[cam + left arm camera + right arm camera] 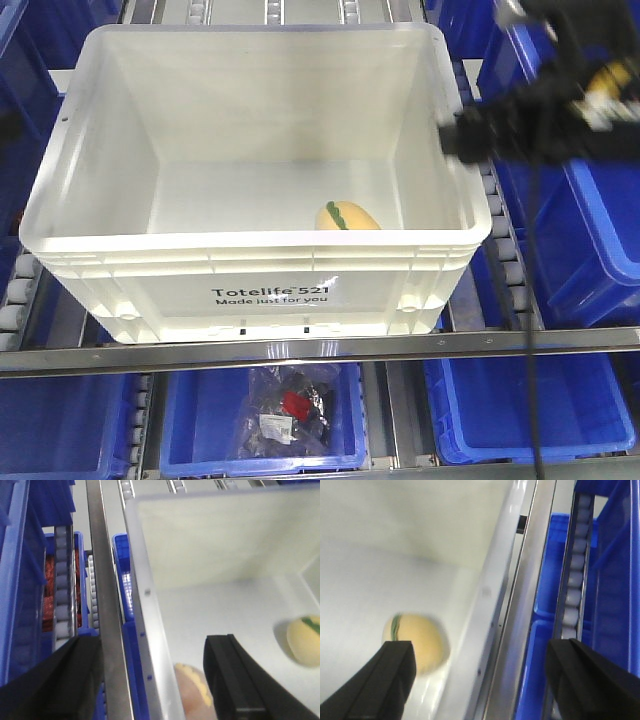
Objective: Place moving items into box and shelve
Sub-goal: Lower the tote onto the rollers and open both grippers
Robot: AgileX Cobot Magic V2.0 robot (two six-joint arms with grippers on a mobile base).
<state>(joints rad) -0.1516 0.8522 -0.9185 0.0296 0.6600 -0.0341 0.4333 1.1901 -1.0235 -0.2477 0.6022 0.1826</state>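
Note:
The white box, printed "Totelife 521", sits on the roller shelf. Inside it a yellow-orange plush fruit with a green leaf lies near the front right. A second, peach-coloured plush rests against the inside of the left wall. My left gripper is open and straddles the box's left wall, one finger outside and one inside. My right gripper is open and straddles the right wall, with the yellow plush beside its inner finger. The right arm shows at the box's right rim.
Blue bins line both sides of the box. Below the front metal rail, a blue bin holds bagged items with something red. Roller tracks run beside the box. A left-side bin holds red contents.

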